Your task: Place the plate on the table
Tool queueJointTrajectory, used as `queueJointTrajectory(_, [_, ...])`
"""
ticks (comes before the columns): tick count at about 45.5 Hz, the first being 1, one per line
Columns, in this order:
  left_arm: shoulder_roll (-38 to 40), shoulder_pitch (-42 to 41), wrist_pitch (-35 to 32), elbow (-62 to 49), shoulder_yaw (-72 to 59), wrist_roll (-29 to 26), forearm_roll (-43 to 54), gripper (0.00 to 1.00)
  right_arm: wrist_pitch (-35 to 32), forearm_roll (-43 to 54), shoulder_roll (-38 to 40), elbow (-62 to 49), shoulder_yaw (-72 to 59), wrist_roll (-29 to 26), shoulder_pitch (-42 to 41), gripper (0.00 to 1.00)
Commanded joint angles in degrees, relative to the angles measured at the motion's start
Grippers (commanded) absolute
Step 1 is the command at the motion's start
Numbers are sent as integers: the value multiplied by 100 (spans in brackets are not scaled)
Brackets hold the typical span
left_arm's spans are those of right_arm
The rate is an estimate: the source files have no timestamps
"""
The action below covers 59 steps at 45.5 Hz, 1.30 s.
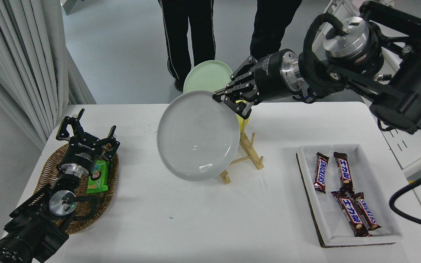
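- The right claw (228, 101) pinches the upper right rim of the plate (197, 136), its fingers closed on that edge.
- The light-grey plate hangs tilted in the air above the middle of the surface (181, 219), its hollow face turned toward the camera and its lower edge clear of the white top.
- Behind the plate stands a wooden rack (245, 155) toward the far edge of the surface; the plate hides most of it.
- A pale green plate (207, 76) stands upright in the rack's far end, and a sliver of a yellow plate (242, 122) shows just beside the claw.
- The left claw (86, 129) sits parked with its fingers spread wide over a wicker basket (80, 212) at the left edge; a green packet (99, 177) lies in the basket.
- Near the right edge a white tray (345, 233) holds several chocolate bars (321, 171).
- Two people's dark trouser legs (188, 36) stand beyond the far edge.
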State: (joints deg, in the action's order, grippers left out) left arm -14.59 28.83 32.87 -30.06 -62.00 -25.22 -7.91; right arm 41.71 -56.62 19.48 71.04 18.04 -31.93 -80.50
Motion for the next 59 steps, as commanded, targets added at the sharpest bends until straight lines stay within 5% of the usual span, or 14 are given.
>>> queueJointTrajectory(1, [0,0,0,-8,-5,0,0,100,329,-235,-638,-274,-11,11,789,0])
queueJointTrajectory(18, [0,0,0,0,-5,0,0,100,329,-358,-1165,-1303,94,2,1783,0])
queueJointTrajectory(59, [0,0,0,-8,3,0,0,100,329,-270,-1948,-3623,147,-24,2487,0])
